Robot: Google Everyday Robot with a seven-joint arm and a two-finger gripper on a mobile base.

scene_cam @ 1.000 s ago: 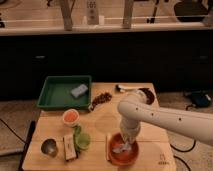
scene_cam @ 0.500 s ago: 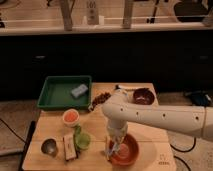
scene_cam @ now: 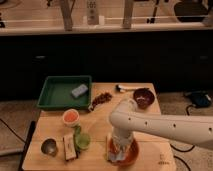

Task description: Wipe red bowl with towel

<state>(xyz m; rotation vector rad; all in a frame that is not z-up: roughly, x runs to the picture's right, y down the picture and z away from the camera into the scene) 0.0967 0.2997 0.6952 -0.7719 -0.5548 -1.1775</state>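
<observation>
Risks first. Could slide the red bowl across the table, or off the table edge just in front of the red bowl, through a sideways rub with no second hold to pin it down. Could tip it up on its rim through pressing down off-centre, toward the left wall of the red bowl. Could drag the towel up and out over that left wall, and so end up rubbing bare metal on the glaze. Could knock the green cup, just left of the red bowl, through a wide sweep. Poses no evident threat to the maroon bowl, well behind the red bowl, nor to the green tray, far behind and to the left of it.

Then the gripper. Hangs from the white arm straight down into the left half of the red bowl, at or near its inner surface. Cannot tell how far open. Seems to meet a pale patch there, taken to be the towel, lying inside the red bowl against its left wall. Cannot tell whether gripped or merely pressed.
</observation>
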